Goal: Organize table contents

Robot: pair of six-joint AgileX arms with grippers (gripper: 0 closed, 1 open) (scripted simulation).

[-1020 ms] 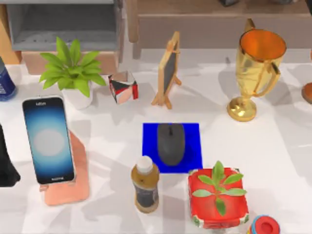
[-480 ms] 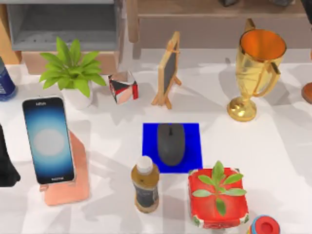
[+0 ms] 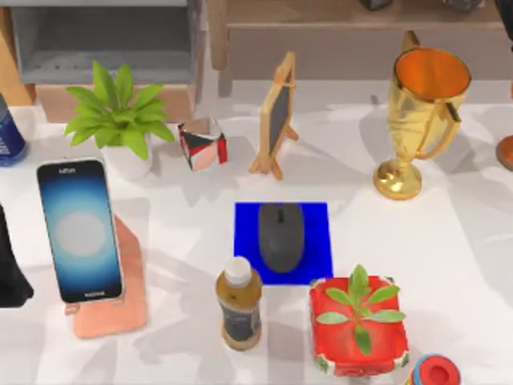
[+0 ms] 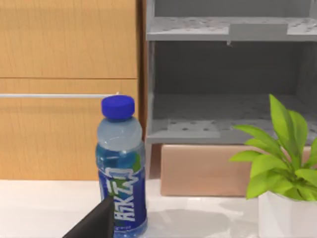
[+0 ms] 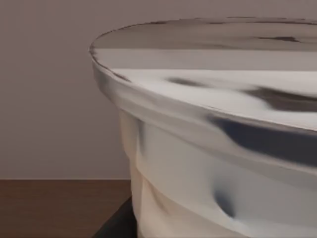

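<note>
A dark grey oval mouse [image 3: 281,236] lies on a blue mat [image 3: 317,269] at the middle of the white table [image 3: 465,265]. At the left, the smartphone [image 3: 79,230] with its blue-to-white screen leans on a copper stand [image 3: 120,309]. The dark bulk of my left arm [image 3: 10,269] sits at the table's left edge, beside the phone and apart from it. A dark part of my left gripper [image 4: 94,224] shows in front of a blue bottle [image 4: 120,168]. The right wrist view has a white rounded vessel [image 5: 208,148] very close.
A brown white-capped bottle [image 3: 239,303] stands just in front of the mat, with a red potted plant [image 3: 358,325] to its right. At the back stand a gold trophy [image 3: 421,112], a small easel board [image 3: 276,116], a cube [image 3: 202,143], a leafy plant [image 3: 119,112] and a grey shelf [image 3: 104,40].
</note>
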